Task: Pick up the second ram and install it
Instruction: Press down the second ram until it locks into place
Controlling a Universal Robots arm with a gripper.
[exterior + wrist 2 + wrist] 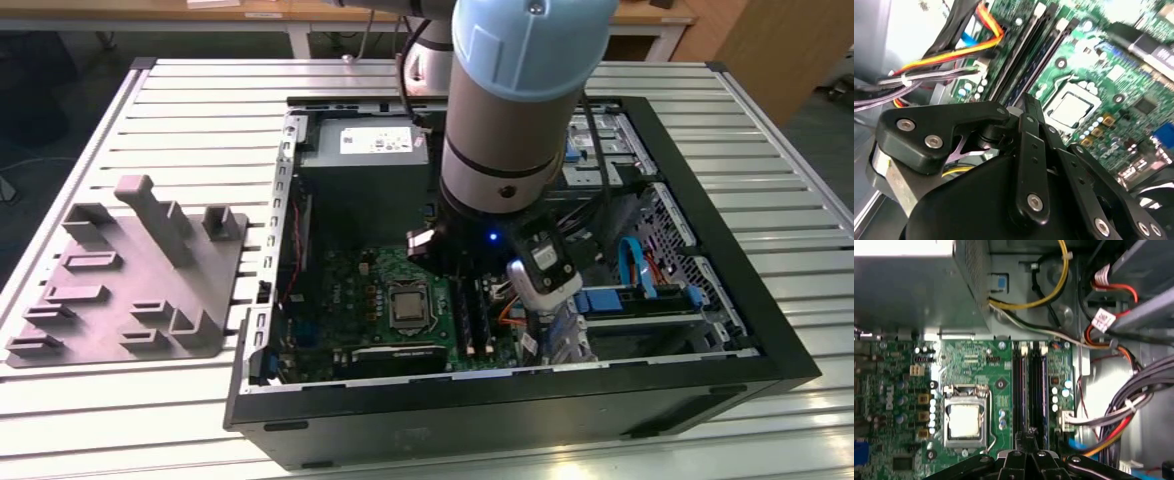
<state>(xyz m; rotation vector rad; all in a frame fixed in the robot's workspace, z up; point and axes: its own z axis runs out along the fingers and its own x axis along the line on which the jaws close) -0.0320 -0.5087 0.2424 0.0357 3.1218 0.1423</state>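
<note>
My gripper (pixel 1029 436) hangs low over the green motherboard (pixel 974 360), its black fingertips (pixel 1027 102) drawn together above one end of the long black memory slots (pixel 1029 390). Thin dark blue-green boards sit in these slots, and one of them (pixel 1037 385) looks like the second ram. I cannot tell whether the fingertips touch it, and nothing shows between them. In the exterior view the arm's wrist covers most of the gripper (pixel 463 272), which sits inside the open computer case (pixel 694 385) just above the slots (pixel 470 315).
The processor socket (pixel 965 420) lies beside the slots. The grey power-supply box (pixel 363 150) is at the case's far end. Bundled cables (pixel 1119 410) and blue drive bays (pixel 641 295) crowd the other side. A grey parts fixture (pixel 134 280) stands on the slatted table at the exterior view's left.
</note>
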